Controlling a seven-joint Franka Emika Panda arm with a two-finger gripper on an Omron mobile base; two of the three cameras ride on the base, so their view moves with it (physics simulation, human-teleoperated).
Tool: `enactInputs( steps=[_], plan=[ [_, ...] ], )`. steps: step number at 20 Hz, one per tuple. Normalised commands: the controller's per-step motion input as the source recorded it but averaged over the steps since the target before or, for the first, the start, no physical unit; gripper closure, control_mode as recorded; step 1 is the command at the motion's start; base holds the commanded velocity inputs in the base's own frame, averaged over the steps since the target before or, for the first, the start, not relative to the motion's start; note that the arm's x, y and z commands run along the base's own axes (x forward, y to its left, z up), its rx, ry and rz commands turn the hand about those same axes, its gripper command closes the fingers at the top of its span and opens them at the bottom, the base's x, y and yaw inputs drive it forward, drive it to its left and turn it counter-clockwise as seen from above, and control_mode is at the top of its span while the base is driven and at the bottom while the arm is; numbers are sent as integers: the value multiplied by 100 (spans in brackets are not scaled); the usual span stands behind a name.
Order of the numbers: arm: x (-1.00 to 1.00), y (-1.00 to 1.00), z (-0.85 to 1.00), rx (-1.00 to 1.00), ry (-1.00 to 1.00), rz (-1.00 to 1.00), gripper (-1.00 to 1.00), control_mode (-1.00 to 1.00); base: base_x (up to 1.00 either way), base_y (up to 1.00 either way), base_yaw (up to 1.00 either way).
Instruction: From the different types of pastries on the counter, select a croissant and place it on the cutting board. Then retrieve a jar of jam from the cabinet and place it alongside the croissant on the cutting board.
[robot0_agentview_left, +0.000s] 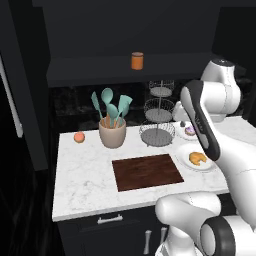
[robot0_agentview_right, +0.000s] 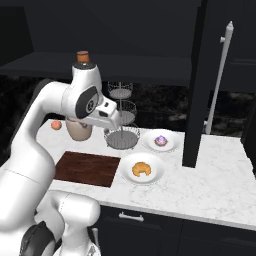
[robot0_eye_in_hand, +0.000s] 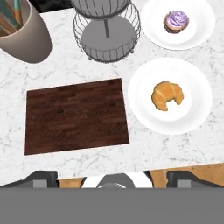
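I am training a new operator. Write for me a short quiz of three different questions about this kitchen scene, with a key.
1. True or false: the golden crescent croissant lies on a white round plate.
2. Where stands the small orange cylindrical jam jar? A) on the dark wall shelf B) on the dark brown wooden cutting board C) in the wire tiered basket
3. Fill in: the gripper's jaws are ____.

Key: 1 true; 2 A; 3 open.

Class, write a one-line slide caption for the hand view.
Overhead: croissant on a white plate beside the bare cutting board, purple-topped pastry plated beyond.
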Motion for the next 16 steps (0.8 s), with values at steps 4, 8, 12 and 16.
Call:
enactInputs(
  steps=[4,8,12,16],
  plan=[
    [-24,-28,-24,-2,0,-3,-100,-100,0,0,0],
    [-21,-21,-31,-6,0,-6,-100,-100,0,0,0],
    [-2,-18,-33,-9,3,-7,-100,-100,0,0,0],
    [0,-26,-24,-5,7,-4,-100,-100,0,0,0]
  ],
)
